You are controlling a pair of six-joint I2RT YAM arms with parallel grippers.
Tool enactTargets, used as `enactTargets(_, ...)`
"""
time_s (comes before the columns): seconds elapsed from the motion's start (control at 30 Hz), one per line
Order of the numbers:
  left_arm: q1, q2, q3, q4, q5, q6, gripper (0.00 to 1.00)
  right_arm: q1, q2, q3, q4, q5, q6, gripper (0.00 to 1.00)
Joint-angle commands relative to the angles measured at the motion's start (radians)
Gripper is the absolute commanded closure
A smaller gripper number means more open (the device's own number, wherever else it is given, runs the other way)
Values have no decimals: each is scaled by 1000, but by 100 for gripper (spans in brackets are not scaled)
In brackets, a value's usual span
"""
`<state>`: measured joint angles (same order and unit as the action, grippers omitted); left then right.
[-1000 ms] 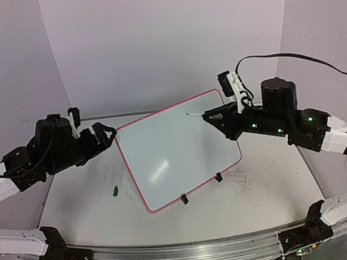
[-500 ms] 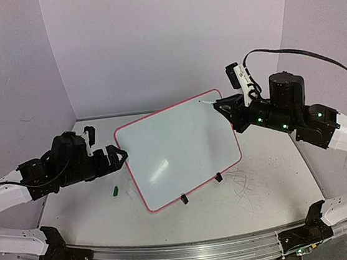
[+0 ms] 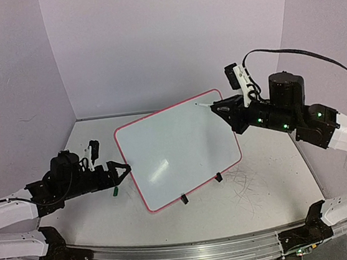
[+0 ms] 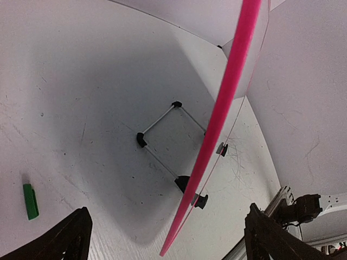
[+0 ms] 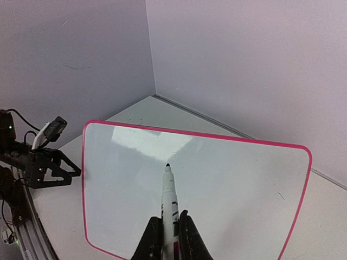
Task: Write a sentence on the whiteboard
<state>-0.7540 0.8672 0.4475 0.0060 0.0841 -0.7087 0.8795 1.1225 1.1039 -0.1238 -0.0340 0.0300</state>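
No word of the sentence shows anywhere: the whiteboard (image 3: 176, 151) is glossy and blank but for a small dark stroke on its right part in the right wrist view, so by my reading the writing has at most just begun and all or nearly all of it is left. The board stands propped at a tilt in the middle of the table (image 3: 262, 189), its two black clip feet (image 3: 200, 188) on the 5 o'clock edge. The right pincer (image 3: 221, 110) is closed tight round the barrel of a white marker (image 5: 169, 200), uncapped, tip forward. That arm reaches in from 3 o'clock, held high, with the tip near the board's 1 o'clock corner; whether it touches the surface I cannot tell. The left pincer (image 3: 120, 172) is spread as wide as it goes and holds nothing. Its arm lies low over the table from 8 o'clock, fingers just beside the board's 9 o'clock edge but apart from the pink rim (image 4: 227, 108). A small green cap (image 3: 114, 191) lies on the table close under it.
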Motion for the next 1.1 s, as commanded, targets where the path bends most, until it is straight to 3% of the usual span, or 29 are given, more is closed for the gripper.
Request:
enactTargets(0.0, 42, -30, -17, 163, 148, 58, 1, -2, 11, 52, 21, -100, 6, 100)
enactTargets(0.3, 75, -2, -44, 206, 202, 138, 1, 0, 50, 80, 24, -111, 56, 100)
enactTargets(0.47, 116, -7, -82, 299, 281, 146, 6, 0, 78, 104, 24, -117, 76, 100)
enactTargets(0.7, 209, 61, -160, 496, 443, 105, 6, 0, 122, 143, 23, -134, 54, 100)
enactTargets(0.87, 216, 56, -172, 556, 493, 105, 6, 0, 133, 161, 23, -137, 28, 100)
enactTargets(1.07, 216, 73, -178, 602, 515, 104, 13, 0, 165, 185, 33, -195, 11, 100)
